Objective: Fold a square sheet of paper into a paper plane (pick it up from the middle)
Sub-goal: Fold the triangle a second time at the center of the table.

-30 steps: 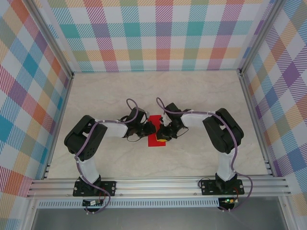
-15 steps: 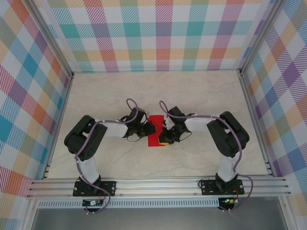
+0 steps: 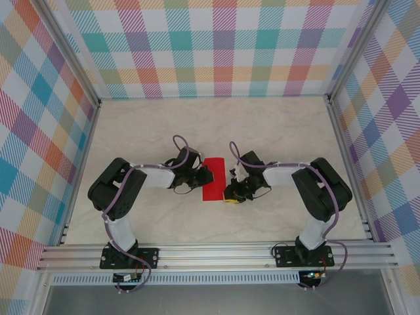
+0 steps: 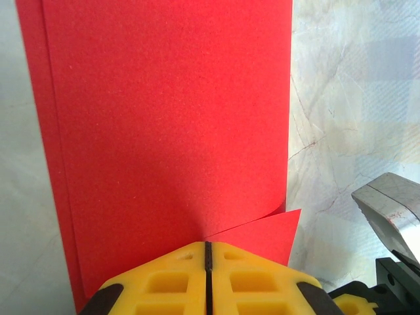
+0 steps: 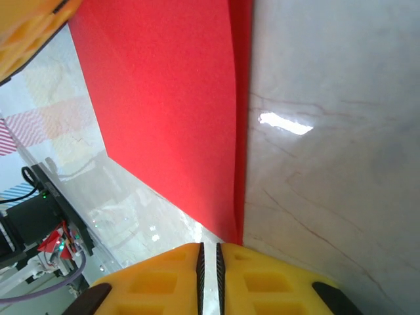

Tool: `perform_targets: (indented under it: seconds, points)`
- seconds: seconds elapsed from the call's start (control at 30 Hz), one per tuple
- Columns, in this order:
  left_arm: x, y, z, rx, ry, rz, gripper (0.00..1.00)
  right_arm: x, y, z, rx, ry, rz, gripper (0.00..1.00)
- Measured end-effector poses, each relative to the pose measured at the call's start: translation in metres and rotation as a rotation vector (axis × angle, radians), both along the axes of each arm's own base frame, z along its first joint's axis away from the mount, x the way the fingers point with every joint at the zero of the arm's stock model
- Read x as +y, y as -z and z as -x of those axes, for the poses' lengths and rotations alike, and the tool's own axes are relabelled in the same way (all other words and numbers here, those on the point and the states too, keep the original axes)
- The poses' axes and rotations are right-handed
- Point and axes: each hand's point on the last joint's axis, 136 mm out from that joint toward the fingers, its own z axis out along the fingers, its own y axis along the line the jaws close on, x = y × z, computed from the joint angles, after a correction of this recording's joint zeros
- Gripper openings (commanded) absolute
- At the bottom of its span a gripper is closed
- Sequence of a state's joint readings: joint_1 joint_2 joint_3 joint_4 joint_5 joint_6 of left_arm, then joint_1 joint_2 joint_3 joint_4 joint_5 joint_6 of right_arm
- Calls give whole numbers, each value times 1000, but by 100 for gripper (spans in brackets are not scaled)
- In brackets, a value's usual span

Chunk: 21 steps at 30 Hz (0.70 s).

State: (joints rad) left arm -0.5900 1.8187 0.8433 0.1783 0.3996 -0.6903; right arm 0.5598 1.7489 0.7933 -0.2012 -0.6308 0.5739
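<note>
The square sheet of paper [image 3: 214, 178] lies folded in half as a narrow red rectangle on the table, between the two grippers. In the left wrist view the paper [image 4: 164, 118] runs into my left gripper [image 4: 207, 246], whose yellow jaws are shut on its near edge; one layer curls up beside the pinch. That left gripper [image 3: 201, 176] sits at the paper's left side. My right gripper [image 3: 231, 193] stands just right of the paper's lower corner. Its jaws [image 5: 209, 248] are parted by a narrow slit with bare table between them, and the paper [image 5: 164, 98] ends beside one finger.
The marble-patterned tabletop [image 3: 275, 131] is bounded by checked walls and an aluminium rail [image 3: 216, 252] at the near edge. Both arms bend inward toward the middle. The right gripper's metal body [image 4: 390, 210] shows at the edge of the left wrist view.
My right gripper has slid right and toward the near edge, off the paper, and its jaws have parted slightly. More of the red paper is uncovered. The left arm has not moved.
</note>
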Motion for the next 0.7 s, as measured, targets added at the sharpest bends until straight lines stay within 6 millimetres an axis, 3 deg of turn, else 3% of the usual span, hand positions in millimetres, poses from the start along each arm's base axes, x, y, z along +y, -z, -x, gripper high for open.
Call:
perform_targets:
  seconds: [0.3, 0.5, 0.7]
  points:
    - [-1, -1, 0, 6, 2, -1, 12, -14, -13, -29, -74, 69, 70, 37]
    - [-2, -4, -1, 14, 3, -9, 13, -6, -23, -55, -135, 82, 85, 40]
    - [-4, -8, -5, 3, 3, -4, 13, -3, -9, -56, -96, 75, 91, 41]
